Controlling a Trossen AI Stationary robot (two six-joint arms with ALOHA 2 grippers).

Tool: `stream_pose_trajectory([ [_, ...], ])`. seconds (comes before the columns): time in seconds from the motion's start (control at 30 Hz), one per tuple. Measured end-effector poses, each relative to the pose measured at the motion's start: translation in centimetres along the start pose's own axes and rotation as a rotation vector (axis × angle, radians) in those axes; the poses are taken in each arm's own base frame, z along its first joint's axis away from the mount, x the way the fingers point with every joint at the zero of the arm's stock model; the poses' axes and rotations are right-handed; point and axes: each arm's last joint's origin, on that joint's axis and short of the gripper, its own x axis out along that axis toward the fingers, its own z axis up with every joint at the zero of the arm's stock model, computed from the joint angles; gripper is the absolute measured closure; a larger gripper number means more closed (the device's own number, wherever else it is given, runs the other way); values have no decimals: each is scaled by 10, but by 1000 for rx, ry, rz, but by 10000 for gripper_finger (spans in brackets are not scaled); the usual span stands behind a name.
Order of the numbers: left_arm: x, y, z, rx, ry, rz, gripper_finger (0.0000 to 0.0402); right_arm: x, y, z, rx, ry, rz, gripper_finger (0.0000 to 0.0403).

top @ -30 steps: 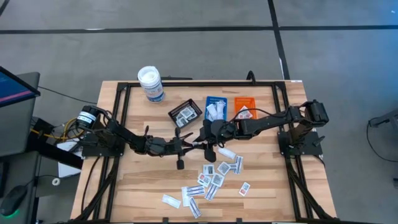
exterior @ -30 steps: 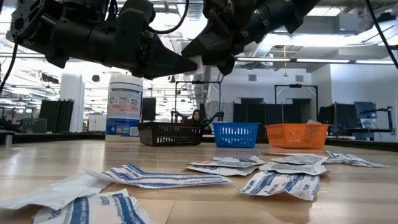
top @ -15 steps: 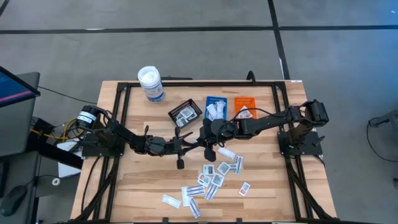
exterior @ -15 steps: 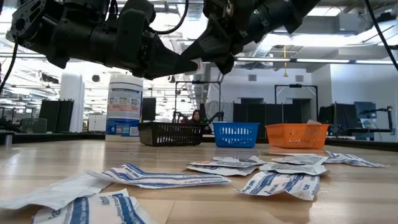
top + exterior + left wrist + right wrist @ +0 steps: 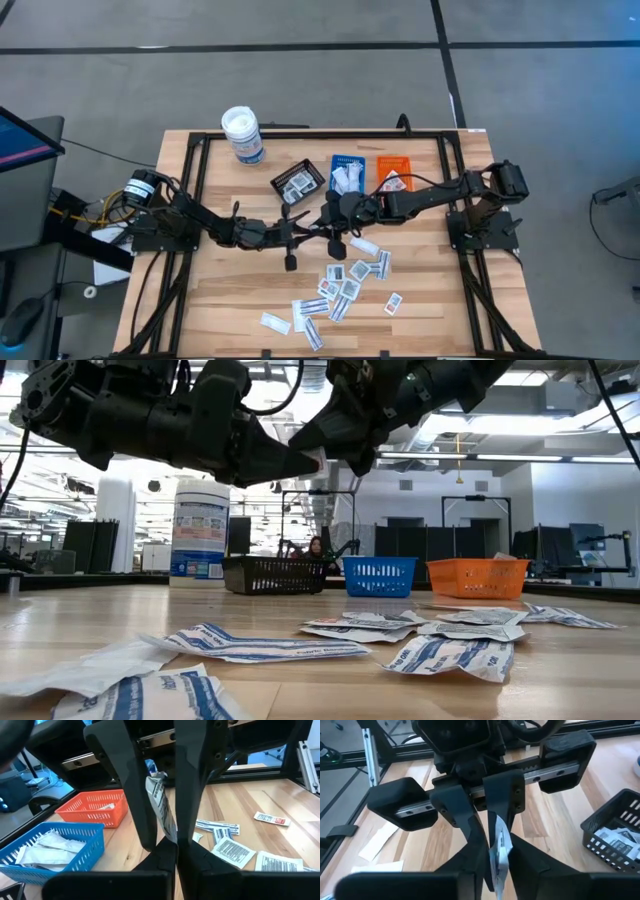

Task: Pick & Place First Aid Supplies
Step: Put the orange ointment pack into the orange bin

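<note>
Both arms meet in mid-air over the middle of the table. My left gripper (image 5: pixel 308 231) reaches in level from the left and is shut on one white first aid packet (image 5: pixel 159 800) with dark print. My right gripper (image 5: pixel 330 222) comes from the right, slanting down. Its two fingers stand on either side of the same packet (image 5: pixel 499 851) with a gap between them. Several more packets (image 5: pixel 345 285) lie flat on the wood toward the near edge. My left gripper pinches one end of the packet (image 5: pixel 169 832) between its two fingers, which come level from the table's left. The packet stands on edge and sticks out past the fingertips, lifted clear of the table. My right gripper flanks the free end; whether a finger touches it, I cannot tell.
Three small baskets stand in a row behind the grippers: black (image 5: pixel 297 183), blue (image 5: pixel 347 174) and orange (image 5: pixel 393 172), each holding packets. A white canister with a blue label (image 5: pixel 242 134) stands at the far left. Black frame rails (image 5: pixel 190 200) run along the table's sides.
</note>
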Motion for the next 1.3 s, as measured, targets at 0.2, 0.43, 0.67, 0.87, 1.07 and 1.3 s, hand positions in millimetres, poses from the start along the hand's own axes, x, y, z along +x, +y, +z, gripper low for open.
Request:
stream_pose_trajectory([
  [0.2, 0, 0, 0, 2, 4, -1, 395, 0, -1, 0, 1, 3, -6, 325],
  [0.43, 0, 0, -1, 3, 8, -1, 393, -5, -1, 0, 3, 34, -11, 337],
  [0.67, 0, 0, -1, 5, 13, -2, 395, -17, -2, 10, 5, -3, -15, 338],
  [0.87, 0, 0, -1, 5, 13, -2, 395, -19, -4, 8, 9, 29, -25, 356],
  [1.07, 0, 0, -2, 8, 20, -4, 393, -20, -4, 5, 9, 58, -28, 397],
  [1.3, 0, 0, 2, -4, -9, 4, 395, -38, -2, 15, 8, 39, -23, 393],
])
